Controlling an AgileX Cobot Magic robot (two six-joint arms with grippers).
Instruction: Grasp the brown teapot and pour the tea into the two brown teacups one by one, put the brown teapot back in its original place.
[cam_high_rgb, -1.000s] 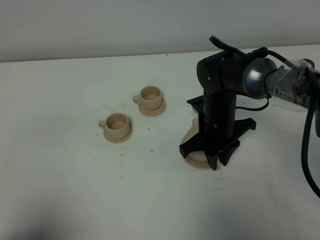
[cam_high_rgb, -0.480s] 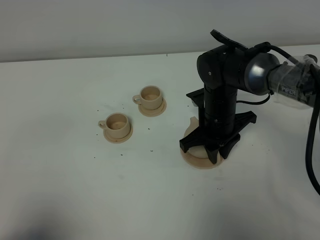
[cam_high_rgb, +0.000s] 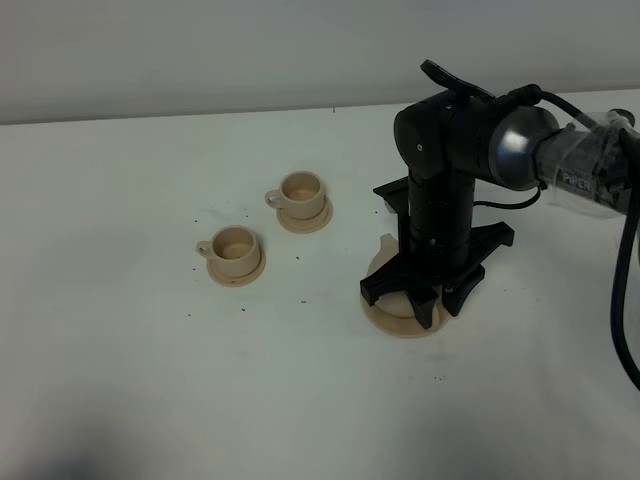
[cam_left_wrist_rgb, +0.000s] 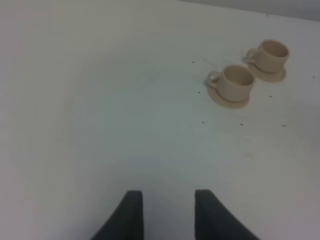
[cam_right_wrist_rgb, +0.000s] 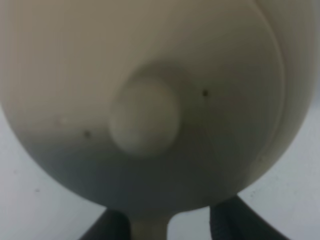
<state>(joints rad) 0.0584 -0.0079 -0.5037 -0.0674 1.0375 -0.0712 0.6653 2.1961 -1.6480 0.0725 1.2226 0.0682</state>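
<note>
The brown teapot (cam_high_rgb: 388, 258) stands on the wide tan saucer (cam_high_rgb: 396, 321), mostly hidden under my right arm; only its spout side shows. In the right wrist view its knobbed lid (cam_right_wrist_rgb: 145, 120) fills the picture. My right gripper (cam_high_rgb: 425, 295) (cam_right_wrist_rgb: 167, 225) is straight above it, jaws apart on either side of the loop handle (cam_right_wrist_rgb: 148, 229). The two brown teacups (cam_high_rgb: 234, 246) (cam_high_rgb: 303, 191) stand upright on small saucers to the left; they also show in the left wrist view (cam_left_wrist_rgb: 237, 81) (cam_left_wrist_rgb: 273, 52). My left gripper (cam_left_wrist_rgb: 167, 215) is open and empty over bare table.
White table (cam_high_rgb: 150, 350) with small dark specks around the cups. The right arm's cables (cam_high_rgb: 620, 280) hang at the right edge. A grey wall (cam_high_rgb: 200, 50) runs behind the table's far edge.
Since one second ago my right arm has risen slightly, leaving the teapot level on the wide saucer. Over the last half second it has hardly moved. The cups are unchanged.
</note>
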